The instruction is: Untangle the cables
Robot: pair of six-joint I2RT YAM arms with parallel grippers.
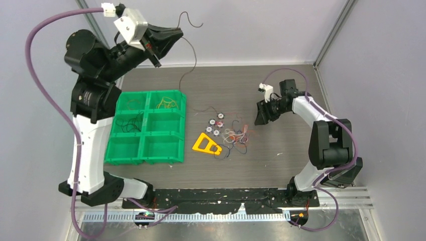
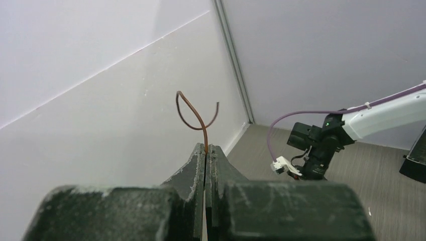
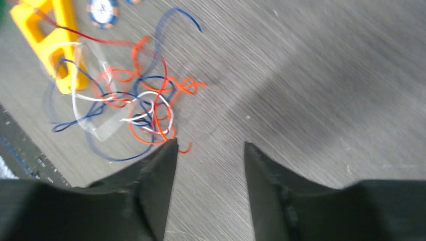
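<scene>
Nearest us, the tangled cables (image 1: 235, 136) lie on the worktop (image 1: 258, 71). At their 3 o'clock our right end effector (image 3: 210, 145) waits spread. Farther, toward 11 o'clock, our left end effector (image 2: 206, 146) hangs high, pinching one brown cable (image 2: 205, 136), probably to draw it free.

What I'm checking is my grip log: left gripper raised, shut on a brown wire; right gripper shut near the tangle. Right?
No: the right wrist view shows the right gripper open, near the tangle. The left gripper is raised, shut on the brown wire.
</scene>
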